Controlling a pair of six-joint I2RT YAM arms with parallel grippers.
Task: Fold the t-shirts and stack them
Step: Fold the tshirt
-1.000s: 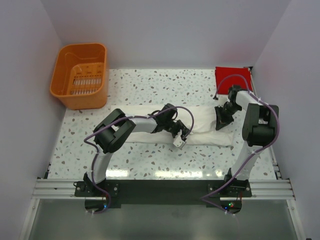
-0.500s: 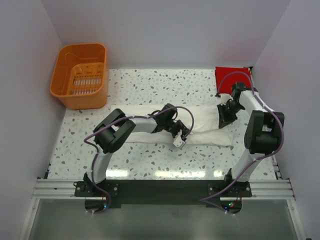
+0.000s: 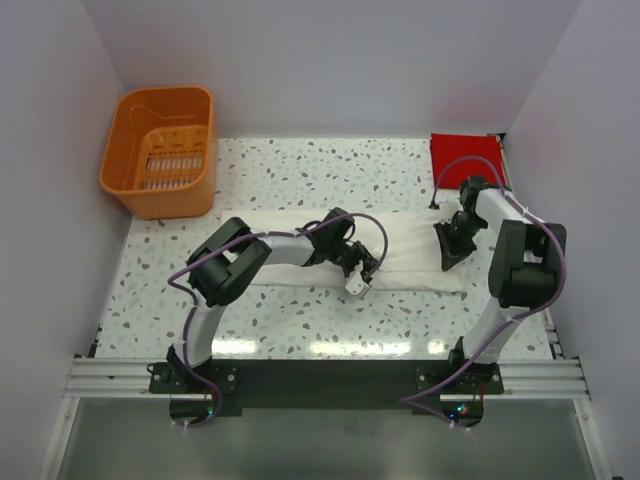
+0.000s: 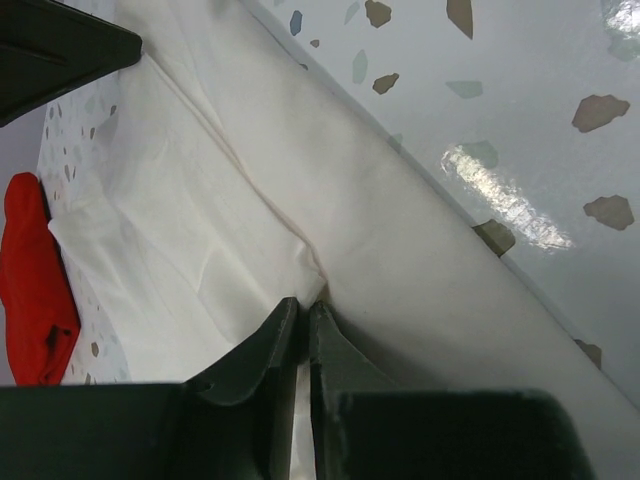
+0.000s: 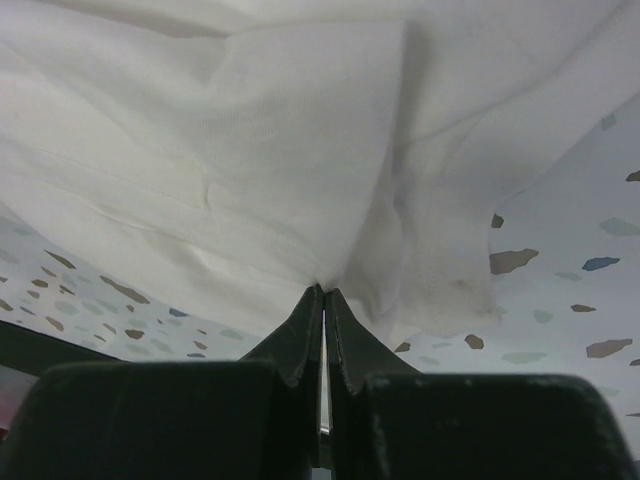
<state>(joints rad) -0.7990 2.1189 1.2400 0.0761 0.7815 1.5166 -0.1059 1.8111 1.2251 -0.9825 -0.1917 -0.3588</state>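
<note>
The cream-white t-shirt [image 3: 410,250] lies as a long folded band across the middle of the table. It fills the left wrist view [image 4: 250,200] and the right wrist view [image 5: 250,150]. My left gripper [image 3: 362,270] is shut on a fold of it near its near edge [image 4: 305,305]. My right gripper [image 3: 448,245] is shut on its right end [image 5: 323,292]. The red t-shirt [image 3: 463,155] lies as a small flat square at the back right corner, and shows at the left edge of the left wrist view [image 4: 35,290].
An orange slotted basket [image 3: 160,150] stands at the back left. White walls close the table on three sides. The terrazzo tabletop [image 3: 300,320] shows in front of the shirt.
My right gripper has shifted slightly, first toward the back right and then back down onto the shirt's right end. The left arm has barely moved.
</note>
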